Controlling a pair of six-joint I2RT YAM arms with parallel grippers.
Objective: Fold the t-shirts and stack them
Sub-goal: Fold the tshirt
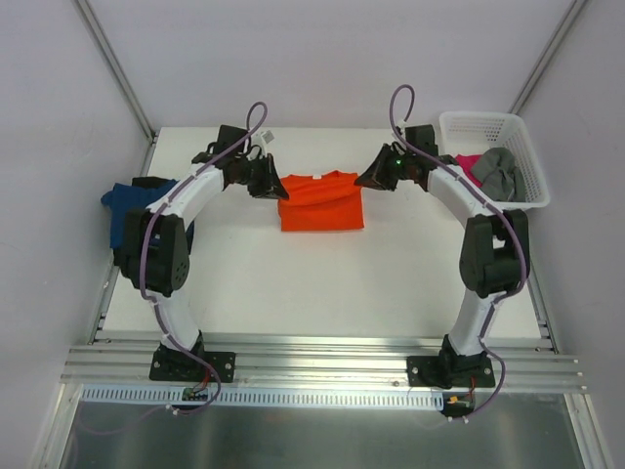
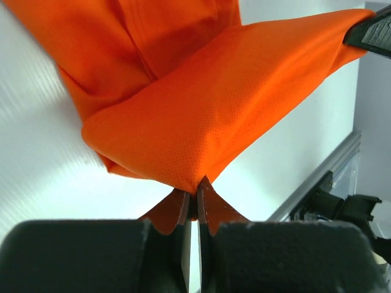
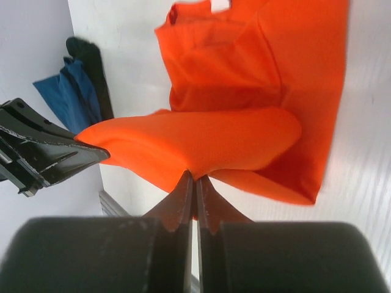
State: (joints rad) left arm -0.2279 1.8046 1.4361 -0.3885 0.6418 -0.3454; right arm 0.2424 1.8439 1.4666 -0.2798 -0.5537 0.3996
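Closest to your left wrist camera, the left claw is pinched fully shut on a fold of the orange t-shirt, its fingertips pressed together with cloth between them. The right claw is clamped the same way on the shirt's opposite edge. The cloth is soft and bulges in a rounded roll between the two claws. Its fine dotted mesh weave shows only in the left wrist view. From above you see the shirt as a rough rectangle on the white table, between the arms and toward the far side. The right wrist view shows a blue t-shirt and a black t-shirt heaped at the table's left edge. Only the overhead view shows the white lattice basket at far right, holding a pink t-shirt and a grey t-shirt.
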